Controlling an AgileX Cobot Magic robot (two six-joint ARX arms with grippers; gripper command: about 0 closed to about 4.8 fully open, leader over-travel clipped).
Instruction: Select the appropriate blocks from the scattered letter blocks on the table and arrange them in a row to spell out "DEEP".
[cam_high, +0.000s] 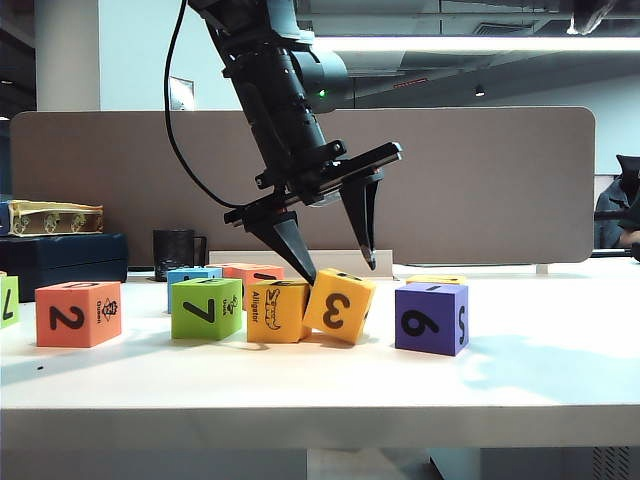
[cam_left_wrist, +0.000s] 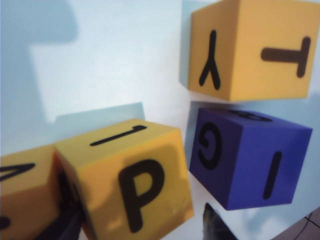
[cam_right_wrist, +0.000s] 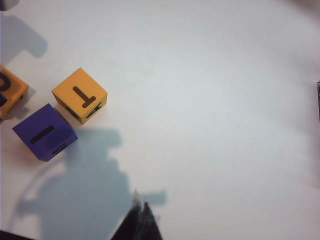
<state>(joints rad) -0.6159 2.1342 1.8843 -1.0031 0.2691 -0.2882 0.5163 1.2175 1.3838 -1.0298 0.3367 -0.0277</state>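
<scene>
The white table (cam_high: 520, 380) runs wide, with bare surface to the right of the blocks and a strip of free room between them and its thick front edge. Above it the left arm slants down from the top of the exterior view, and the left gripper (cam_high: 336, 268) hangs over the row with its fingers spread, one tip at the seam between two yellow-orange cubes, the other clear of them behind and above. Nothing is pinched.

The row stands near the front edge: the red-orange "2" block (cam_high: 77, 314) apart at the left, then a gap, then the green "7" block (cam_high: 206, 308), the alligator block (cam_high: 277, 311) just beside it, and the "3" block (cam_high: 339, 305) tilted and leaning against the alligator block. The purple block (cam_high: 431, 318) sits apart to the right, a yellow "T" block (cam_right_wrist: 79, 95) just behind it.

The right gripper (cam_right_wrist: 140, 214) hovers over open table, fingers pressed together.
</scene>
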